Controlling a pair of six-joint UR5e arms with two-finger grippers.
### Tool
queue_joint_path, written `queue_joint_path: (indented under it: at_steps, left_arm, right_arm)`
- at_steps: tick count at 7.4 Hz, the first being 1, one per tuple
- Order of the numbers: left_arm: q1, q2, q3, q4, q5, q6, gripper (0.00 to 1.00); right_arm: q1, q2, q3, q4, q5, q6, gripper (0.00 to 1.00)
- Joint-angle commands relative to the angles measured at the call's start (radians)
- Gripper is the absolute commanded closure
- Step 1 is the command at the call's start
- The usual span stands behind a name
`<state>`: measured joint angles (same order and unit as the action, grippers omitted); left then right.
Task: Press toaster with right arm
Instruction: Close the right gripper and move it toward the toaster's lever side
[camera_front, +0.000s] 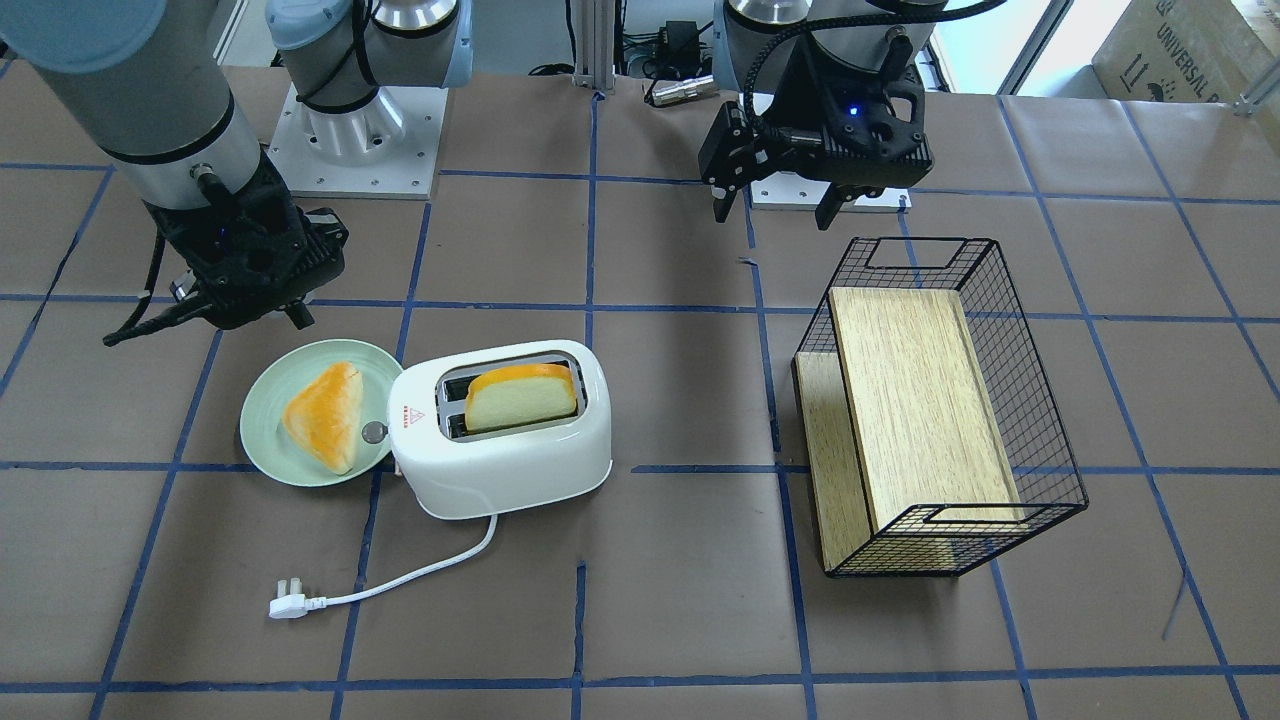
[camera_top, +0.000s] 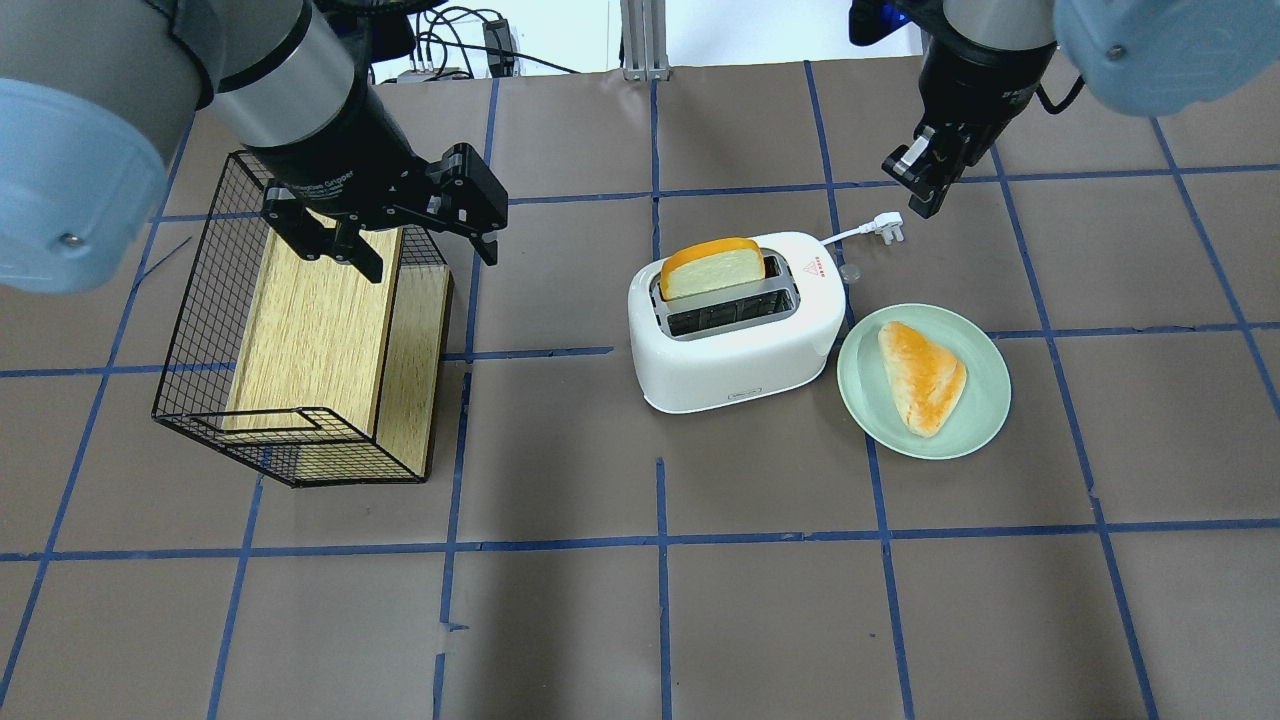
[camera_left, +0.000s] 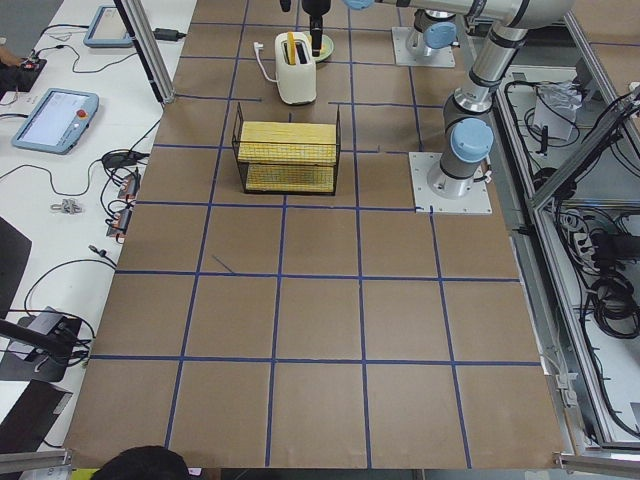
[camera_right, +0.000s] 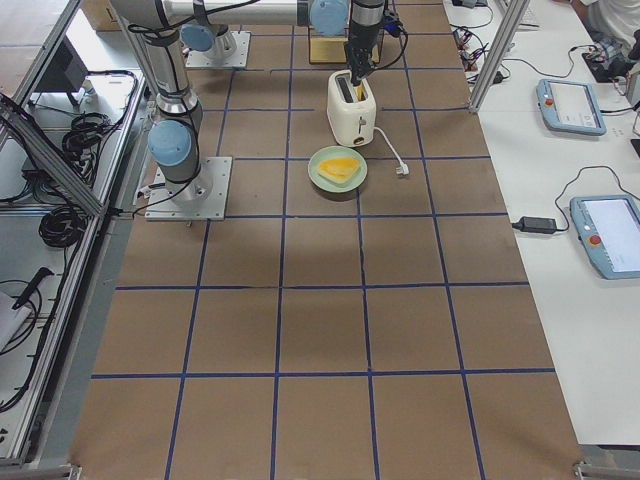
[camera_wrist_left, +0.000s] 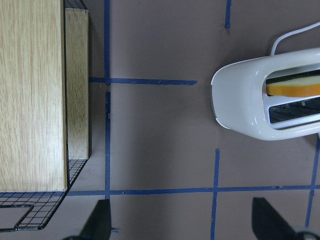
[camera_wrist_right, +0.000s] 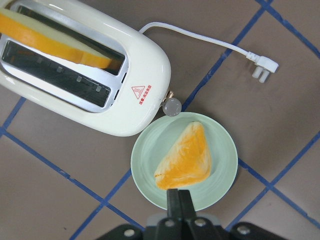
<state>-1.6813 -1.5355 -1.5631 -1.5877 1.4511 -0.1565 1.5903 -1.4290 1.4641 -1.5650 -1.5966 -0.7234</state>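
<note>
Brown table taped in blue squares. Toaster sits centre frame, knob end beside the plate. Beyond, upper right, the right gripper hangs pinched together, empty, apparently forming one pressing tip. Left gripper, upper left, gapes empty.

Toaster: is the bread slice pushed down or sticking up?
Sticking up. The bread slice rises above the top of the toaster in one slot; the other slot is empty.
</note>
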Motion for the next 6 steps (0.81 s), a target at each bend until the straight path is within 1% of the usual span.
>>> queue_joint_path:
  at_steps: [1,2,4,5,6]
  left_arm:
    - [0.000,0.000,0.000,0.000,0.000,0.000,0.00]
    - [0.000,0.000,0.000,0.000,0.000,0.000,0.00]
    - [0.000,0.000,0.000,0.000,0.000,0.000,0.00]
    - [0.000,0.000,0.000,0.000,0.000,0.000,0.00]
    - [0.000,0.000,0.000,0.000,0.000,0.000,0.00]
  right_arm:
    - [0.005,0.053,0.002,-0.033,0.010,-0.260,0.96]
    - [0.005,0.082,0.001,-0.073,0.017,-0.362,0.96]
    - [0.005,0.140,0.004,-0.124,0.017,-0.640,0.96]
    - [0.002,0.146,0.019,-0.157,0.018,-0.706,0.96]
    - [-0.003,0.148,0.071,-0.224,0.020,-0.782,0.96]
